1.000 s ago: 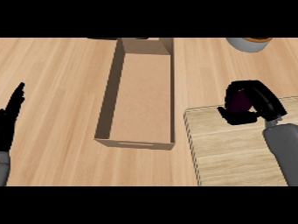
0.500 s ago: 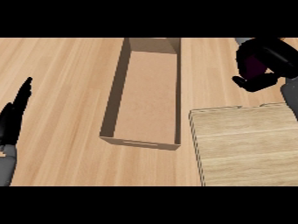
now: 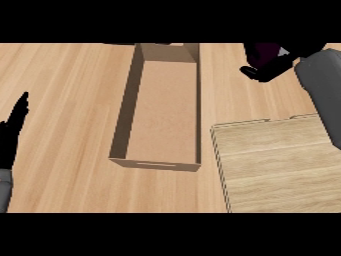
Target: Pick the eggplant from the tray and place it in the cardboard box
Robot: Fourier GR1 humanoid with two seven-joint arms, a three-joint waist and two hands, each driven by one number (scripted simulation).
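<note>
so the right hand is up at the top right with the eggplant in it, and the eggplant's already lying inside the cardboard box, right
Not quite. The head view shows the cardboard box with nothing inside. The dark purple eggplant is in the curled right hand at the top right, off to the right of the box, beyond the tray. The rest is right.

Single head view, steep downward look at counter [image 3: 62, 90]; forearms enter from lower left corner and right edge; close range.

Open-topped cardboard box [image 3: 160, 107], wooden tray just to its right.
</note>
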